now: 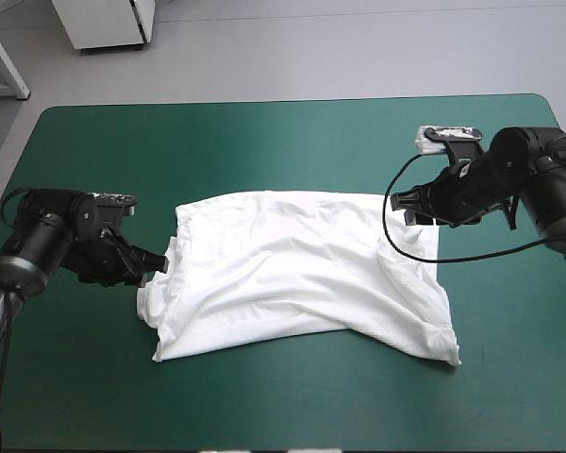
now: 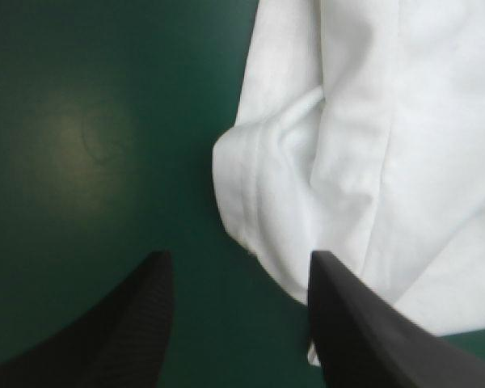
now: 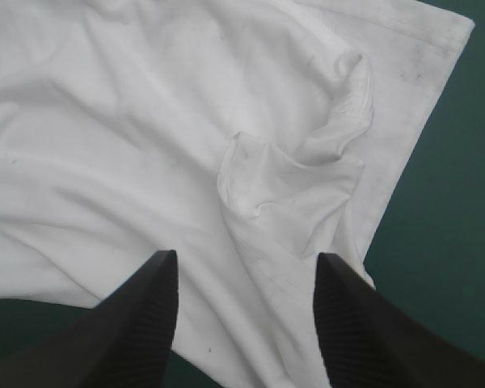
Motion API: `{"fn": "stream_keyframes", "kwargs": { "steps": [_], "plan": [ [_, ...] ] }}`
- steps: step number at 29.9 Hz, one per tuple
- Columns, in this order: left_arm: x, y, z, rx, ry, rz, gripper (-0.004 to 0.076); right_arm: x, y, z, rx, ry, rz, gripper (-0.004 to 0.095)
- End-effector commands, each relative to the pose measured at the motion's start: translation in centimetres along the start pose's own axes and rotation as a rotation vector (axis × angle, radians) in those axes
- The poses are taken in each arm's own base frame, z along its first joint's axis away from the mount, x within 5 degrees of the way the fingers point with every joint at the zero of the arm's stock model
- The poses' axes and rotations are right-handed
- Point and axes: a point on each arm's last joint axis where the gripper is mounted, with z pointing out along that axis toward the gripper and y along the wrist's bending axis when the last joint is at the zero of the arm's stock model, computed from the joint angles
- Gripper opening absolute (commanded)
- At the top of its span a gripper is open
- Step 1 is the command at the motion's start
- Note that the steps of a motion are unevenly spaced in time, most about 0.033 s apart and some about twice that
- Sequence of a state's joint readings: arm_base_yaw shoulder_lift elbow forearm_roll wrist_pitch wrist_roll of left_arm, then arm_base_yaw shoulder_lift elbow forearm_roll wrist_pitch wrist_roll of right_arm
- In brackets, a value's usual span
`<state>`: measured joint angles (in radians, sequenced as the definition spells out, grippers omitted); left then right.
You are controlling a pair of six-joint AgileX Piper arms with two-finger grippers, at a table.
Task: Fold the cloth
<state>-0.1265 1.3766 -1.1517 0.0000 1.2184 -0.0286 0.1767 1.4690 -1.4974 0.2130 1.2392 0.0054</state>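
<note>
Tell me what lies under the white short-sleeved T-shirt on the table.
Only the teal-green table cover shows around the white short-sleeved T-shirt. The cloth lies low and rumpled; whatever is beneath it is covered and cannot be seen.

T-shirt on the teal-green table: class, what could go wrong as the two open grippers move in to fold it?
1. The T-shirt is bunched in layers ahead of the open left gripper, which may pinch only some of them and skew the fold.
2. A raised pucker lies ahead of the open right gripper and could be pressed in as a crease.
</note>
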Motion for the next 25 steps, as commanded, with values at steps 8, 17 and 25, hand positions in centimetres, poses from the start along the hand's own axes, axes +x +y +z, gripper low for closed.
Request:
{"fn": "stream_keyframes", "kwargs": {
  "steps": [8,17,25],
  "plan": [
    [-2.6,-0.1,4.4,0.016,0.067,-0.005,0.0370,0.3,0.5,-2.9,-0.006,-0.078,-0.016,0.0486],
    [-1.9,-0.1,8.1,0.013,0.100,-0.025,0.0365,0.3,0.5,-2.9,0.003,-0.079,-0.018,0.0486],
    [-1.8,-0.1,9.7,0.007,0.104,-0.033,0.0018,0.3,0.5,-3.0,0.003,-0.081,-0.019,0.0486]
  ]
}}
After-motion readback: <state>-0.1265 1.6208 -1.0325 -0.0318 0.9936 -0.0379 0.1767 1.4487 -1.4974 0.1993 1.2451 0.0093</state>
